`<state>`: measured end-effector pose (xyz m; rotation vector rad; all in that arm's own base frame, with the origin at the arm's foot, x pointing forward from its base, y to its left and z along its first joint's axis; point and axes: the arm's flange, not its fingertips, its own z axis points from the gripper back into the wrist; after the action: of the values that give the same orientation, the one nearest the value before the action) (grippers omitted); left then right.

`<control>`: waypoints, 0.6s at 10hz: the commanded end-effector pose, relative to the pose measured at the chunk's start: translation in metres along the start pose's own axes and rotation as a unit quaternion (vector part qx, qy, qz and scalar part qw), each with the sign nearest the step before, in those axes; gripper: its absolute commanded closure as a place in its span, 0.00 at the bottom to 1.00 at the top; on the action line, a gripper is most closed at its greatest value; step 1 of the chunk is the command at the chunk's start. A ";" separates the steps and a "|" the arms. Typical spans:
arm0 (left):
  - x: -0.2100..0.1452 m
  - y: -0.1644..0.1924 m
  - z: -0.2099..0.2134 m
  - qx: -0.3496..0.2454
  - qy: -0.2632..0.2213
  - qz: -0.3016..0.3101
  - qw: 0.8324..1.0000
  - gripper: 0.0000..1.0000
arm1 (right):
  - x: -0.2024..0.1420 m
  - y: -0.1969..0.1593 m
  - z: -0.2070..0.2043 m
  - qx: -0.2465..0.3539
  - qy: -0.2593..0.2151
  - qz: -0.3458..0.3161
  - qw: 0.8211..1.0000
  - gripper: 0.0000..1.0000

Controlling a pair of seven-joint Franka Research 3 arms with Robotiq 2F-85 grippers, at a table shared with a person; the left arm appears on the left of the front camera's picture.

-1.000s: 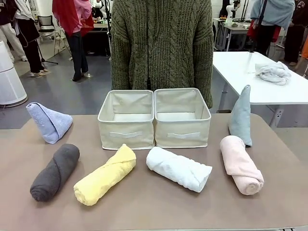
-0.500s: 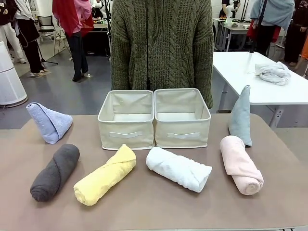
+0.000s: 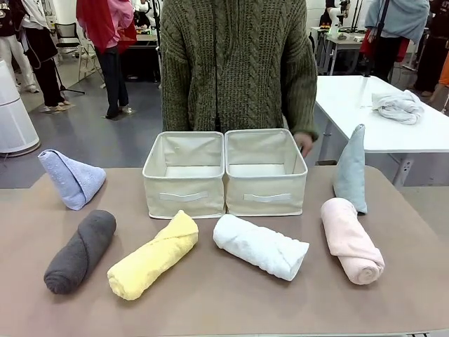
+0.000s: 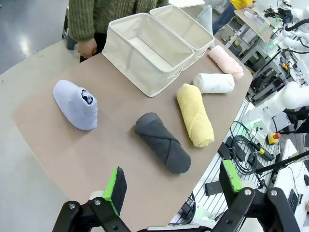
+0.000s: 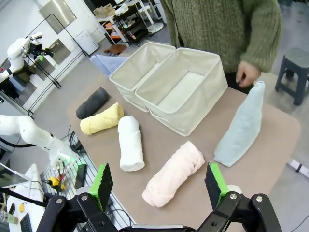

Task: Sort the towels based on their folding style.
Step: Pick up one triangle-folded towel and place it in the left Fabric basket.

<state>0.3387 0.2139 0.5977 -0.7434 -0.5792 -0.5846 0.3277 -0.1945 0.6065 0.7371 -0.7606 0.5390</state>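
Note:
Several towels lie on the brown table (image 3: 224, 302). Rolled ones form a front row: dark grey (image 3: 81, 250), yellow (image 3: 153, 255), white (image 3: 261, 246) and pink (image 3: 352, 240). A light blue cone fold (image 3: 70, 179) lies at the far left and a grey-blue cone (image 3: 351, 170) stands upright at the far right. My left gripper (image 4: 173, 182) hangs open high above the table's left end, short of the dark grey roll (image 4: 161, 141). At the right end my right gripper (image 5: 158, 182) is open short of the pink roll (image 5: 175, 173). Neither holds anything.
Two beige fabric bins, left (image 3: 184, 198) and right (image 3: 266, 196), stand side by side behind the rolls with nothing showing inside. A person in a green knit sweater stands behind them, one hand (image 3: 304, 142) by the right bin's far corner. A white cloth bundle (image 3: 398, 105) lies on another table.
The person's hand has come into view at the right bin's far right corner. The towels and bins have not moved.

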 end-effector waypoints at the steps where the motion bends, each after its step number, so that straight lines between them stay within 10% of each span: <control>1: 0.000 0.000 0.001 -0.003 -0.003 -0.003 1.000 0.00 | 0.000 -0.001 0.001 0.003 -0.003 0.001 1.000 0.00; 6: 0.000 0.000 0.001 -0.003 -0.003 -0.003 1.000 0.00 | 0.000 -0.001 0.001 0.003 -0.003 0.001 1.000 0.00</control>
<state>0.3387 0.2139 0.5977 -0.7434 -0.5792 -0.5845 0.3274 -0.1950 0.6065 0.7365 -0.7611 0.5375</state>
